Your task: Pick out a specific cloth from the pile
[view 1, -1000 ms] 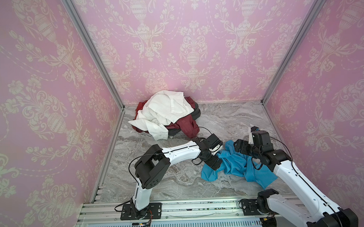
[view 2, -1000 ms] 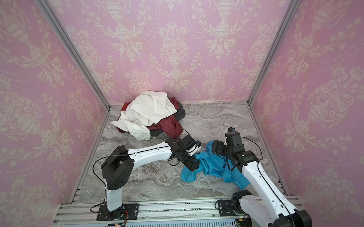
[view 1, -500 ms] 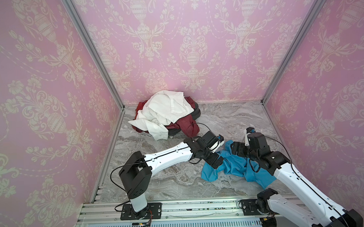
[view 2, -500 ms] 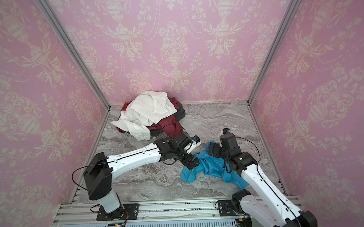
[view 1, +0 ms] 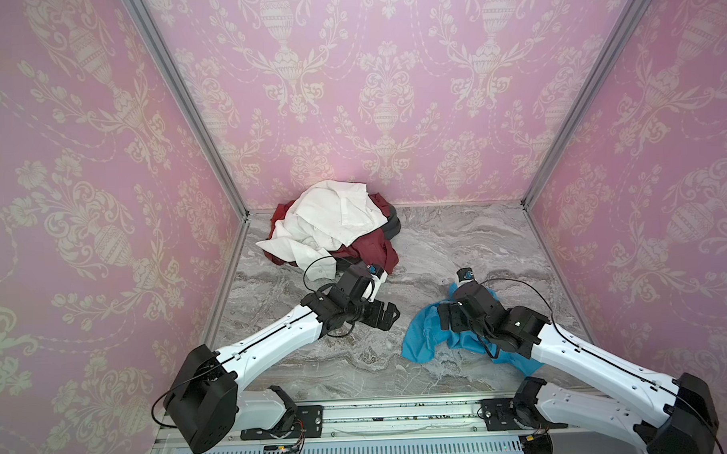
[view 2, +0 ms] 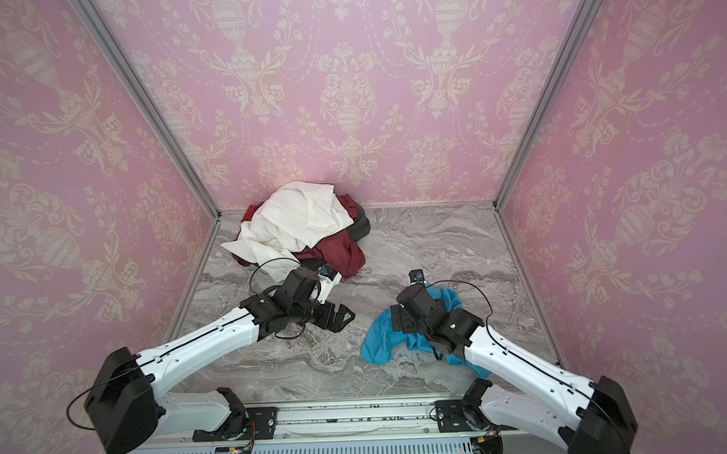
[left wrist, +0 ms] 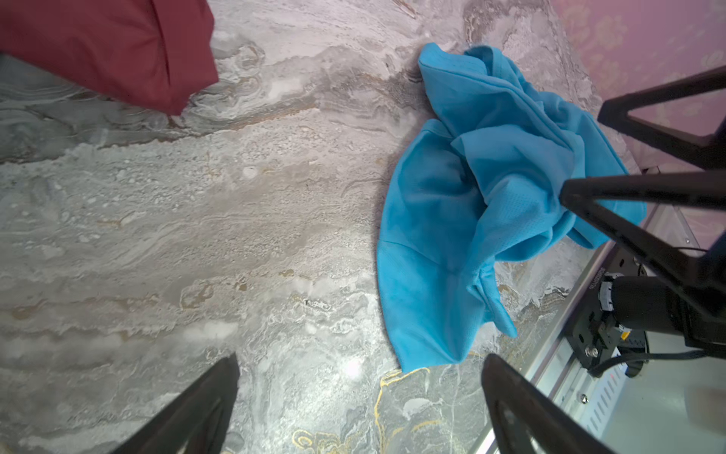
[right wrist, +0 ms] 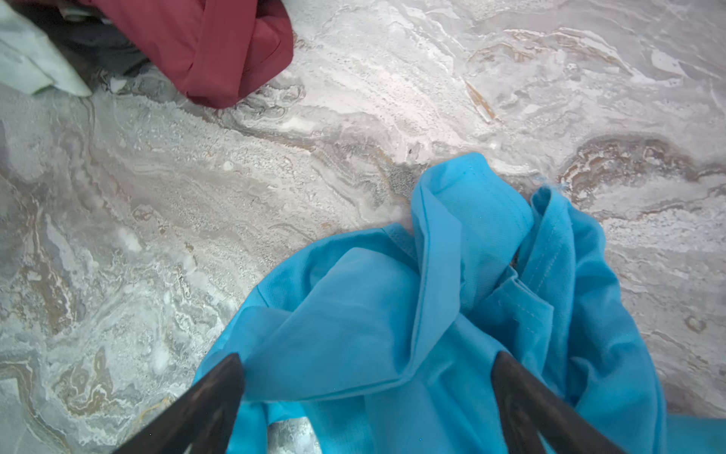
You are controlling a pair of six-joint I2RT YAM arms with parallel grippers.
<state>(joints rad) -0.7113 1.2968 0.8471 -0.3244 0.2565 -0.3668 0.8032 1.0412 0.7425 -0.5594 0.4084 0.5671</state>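
The cloth (view 1: pixel 430 336) lies crumpled on the marble table (view 1: pixel 458 241), right of centre in the lower half of both top views. It is well apart from the pile (view 1: pixel 332 225) in the back left corner, where the white shirt (view 1: pixel 328 212) drapes over the dark red garment (view 1: pixel 371 248). The picking out therefore looks done, and the step in hand is judged to be taking the cloth with the right gripper to shift it further right.

The right gripper (right wrist: pixel 367 355) sits low over the cloth's folds with its jaws spread wide, clamping nothing; fabric bunches between and beneath the fingers. It would do best to close on the folds before swinging right, so that the fingertips hold the fabric and bring the cloth along.

The left gripper (view 1: pixel 387 314), likewise spread and empty, hovers over bare marble just left of the cloth. It should draw away without brushing the cloth's near edge or the dark red garment above it in the frame.
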